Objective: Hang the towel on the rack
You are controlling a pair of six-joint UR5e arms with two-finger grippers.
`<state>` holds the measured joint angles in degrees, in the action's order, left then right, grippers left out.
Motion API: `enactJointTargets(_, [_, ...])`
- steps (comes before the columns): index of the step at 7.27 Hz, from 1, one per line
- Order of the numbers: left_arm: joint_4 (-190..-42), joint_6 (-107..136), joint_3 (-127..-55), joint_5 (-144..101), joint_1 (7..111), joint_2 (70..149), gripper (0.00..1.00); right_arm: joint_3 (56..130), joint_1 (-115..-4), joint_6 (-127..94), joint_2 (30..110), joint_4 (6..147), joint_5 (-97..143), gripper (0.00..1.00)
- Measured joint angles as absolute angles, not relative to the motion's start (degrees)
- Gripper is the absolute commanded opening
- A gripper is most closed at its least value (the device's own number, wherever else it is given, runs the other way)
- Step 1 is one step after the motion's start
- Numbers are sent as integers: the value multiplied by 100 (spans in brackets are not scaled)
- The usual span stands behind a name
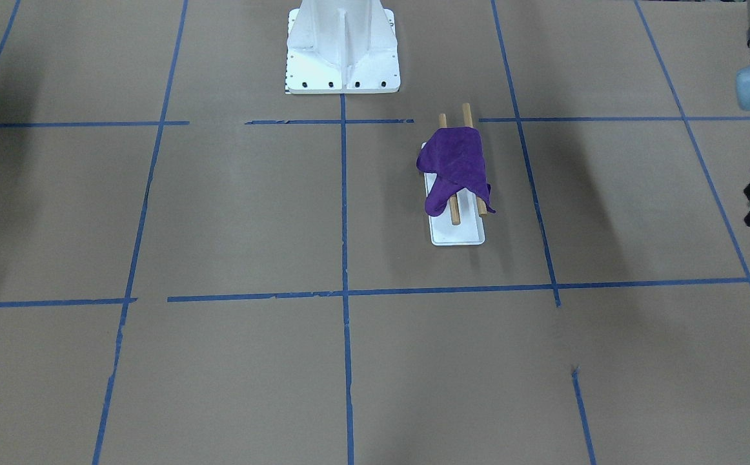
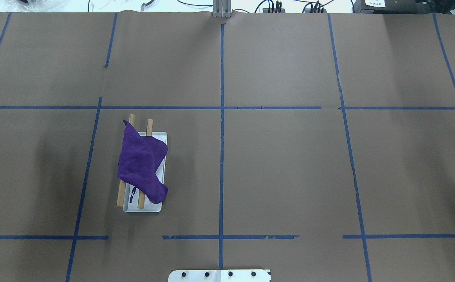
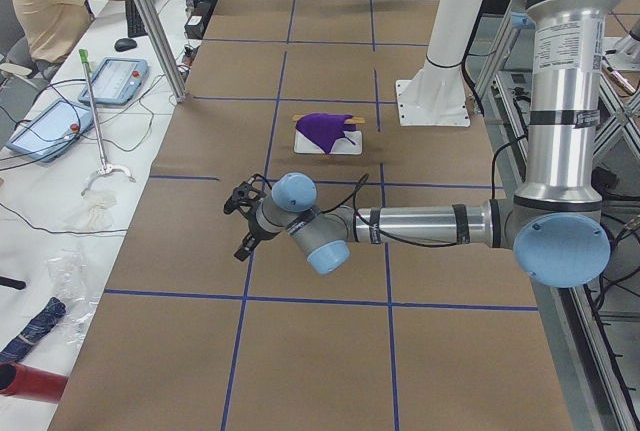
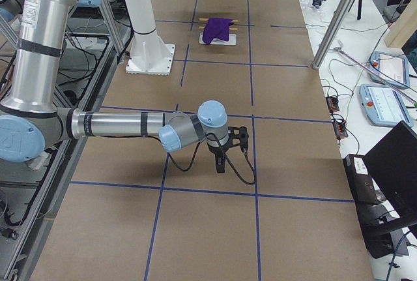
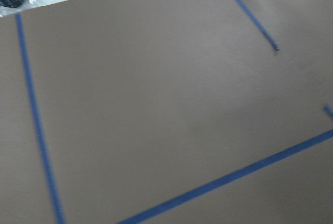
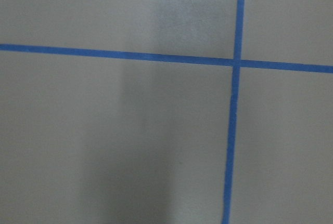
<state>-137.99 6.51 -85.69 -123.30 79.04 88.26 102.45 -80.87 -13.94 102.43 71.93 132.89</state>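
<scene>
Towel (image 1: pixel 456 169) draped over both dowels of rack (image 1: pixel 457 234), left claw (image 3: pixel 238 223) and right claw (image 4: pixel 231 147) far off, both wide open

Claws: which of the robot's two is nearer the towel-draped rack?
The left claw; the white-based wooden-dowel rack with its purple towel stands in that arm's table half.

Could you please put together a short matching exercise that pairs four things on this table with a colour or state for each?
Things:
1. towel
2. dowels
3. rack base
4. pedestal

Descriptions:
A. flat white rectangle lying on the table
B. purple, draped across both bars
C. light-brown wood, two lying parallel
D. white, upright, with a row of dark bolts along its foot

Pairs: 1-B, 2-C, 3-A, 4-D
</scene>
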Motion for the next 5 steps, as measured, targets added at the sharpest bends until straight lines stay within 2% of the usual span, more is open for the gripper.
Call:
enactJointTargets(3, [-10482,-1330,-9003,-12959,8705,8995,100,10156,-8830,980,9576,9481,13289,100])
enactJointTargets(5, [-9430,-1441,-9157,-13251,8757,8909,100,10159,-8925,1260,9469,9886,13309,100])
